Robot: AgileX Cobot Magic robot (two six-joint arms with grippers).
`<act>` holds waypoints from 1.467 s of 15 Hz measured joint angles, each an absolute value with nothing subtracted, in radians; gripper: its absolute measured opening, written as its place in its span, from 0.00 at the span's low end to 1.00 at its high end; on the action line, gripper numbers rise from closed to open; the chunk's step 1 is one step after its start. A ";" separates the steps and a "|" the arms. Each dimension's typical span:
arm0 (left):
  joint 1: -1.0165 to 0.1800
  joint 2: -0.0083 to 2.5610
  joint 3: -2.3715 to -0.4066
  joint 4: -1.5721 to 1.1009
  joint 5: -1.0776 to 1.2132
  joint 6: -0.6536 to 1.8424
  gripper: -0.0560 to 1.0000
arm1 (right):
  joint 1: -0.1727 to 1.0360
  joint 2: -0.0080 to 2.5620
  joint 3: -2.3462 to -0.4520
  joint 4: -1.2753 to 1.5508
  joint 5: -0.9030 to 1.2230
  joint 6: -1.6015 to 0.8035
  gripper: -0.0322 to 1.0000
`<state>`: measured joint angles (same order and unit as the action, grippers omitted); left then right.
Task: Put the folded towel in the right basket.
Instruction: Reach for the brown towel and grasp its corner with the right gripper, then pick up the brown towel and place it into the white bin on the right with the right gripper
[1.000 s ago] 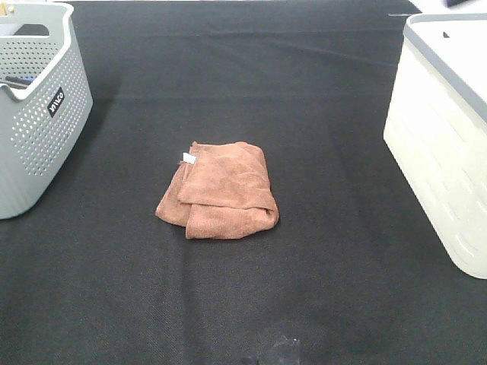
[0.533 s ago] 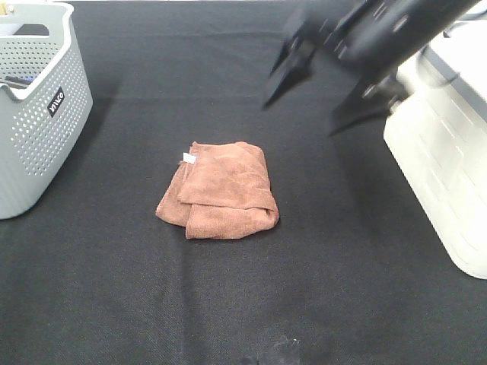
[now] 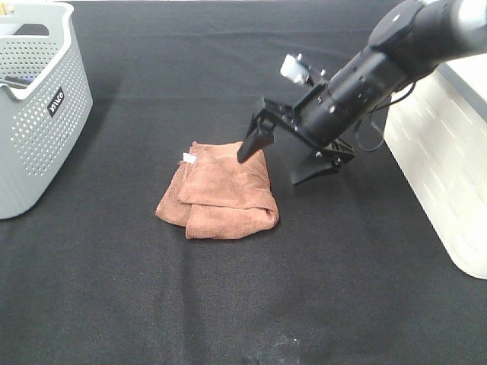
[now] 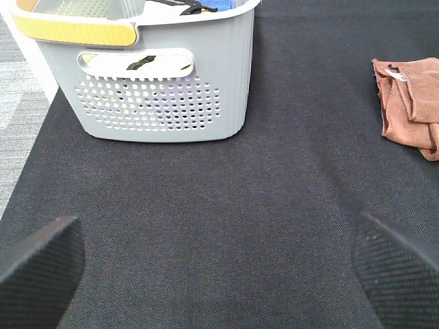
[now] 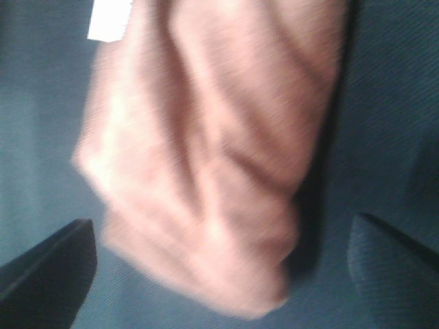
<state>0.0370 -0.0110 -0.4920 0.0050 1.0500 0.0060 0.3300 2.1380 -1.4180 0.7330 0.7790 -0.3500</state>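
While right tool [image 3: 268, 170] gapes over towel [image 3: 221, 194], perhaps touching, grey basket [image 3: 38, 114] well apart.

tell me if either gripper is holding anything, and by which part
Nothing is held. The right gripper is open, jaws spread over the folded towel, not closed on it. The left gripper is open and empty too.

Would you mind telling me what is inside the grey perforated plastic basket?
Above the rim of the grey perforated plastic basket, the left wrist view shows something blue and a dark item. The wall covers the rest, so the contents cannot be identified.
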 joint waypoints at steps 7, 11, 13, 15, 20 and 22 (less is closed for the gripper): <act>0.037 -0.011 -0.492 0.005 1.050 0.006 0.99 | 0.330 2.238 -1.438 0.774 0.734 -0.350 0.95; 0.037 -0.011 -0.492 0.005 1.050 0.006 0.99 | 0.351 2.275 -1.450 0.888 0.713 -0.363 0.93; 0.037 -0.011 -0.492 0.005 1.050 0.006 0.99 | 0.419 2.300 -1.458 0.964 0.650 -0.386 0.90; 0.037 -0.011 -0.492 0.005 1.050 0.006 0.99 | 0.491 2.316 -1.472 0.999 0.587 -0.409 0.84; 0.037 -0.011 -0.492 0.005 1.050 0.006 0.99 | 0.542 2.353 -1.543 0.945 0.596 -0.410 0.22; 0.037 -0.011 -0.492 0.005 1.050 0.006 0.99 | 0.543 2.299 -1.582 0.844 0.687 -0.372 0.22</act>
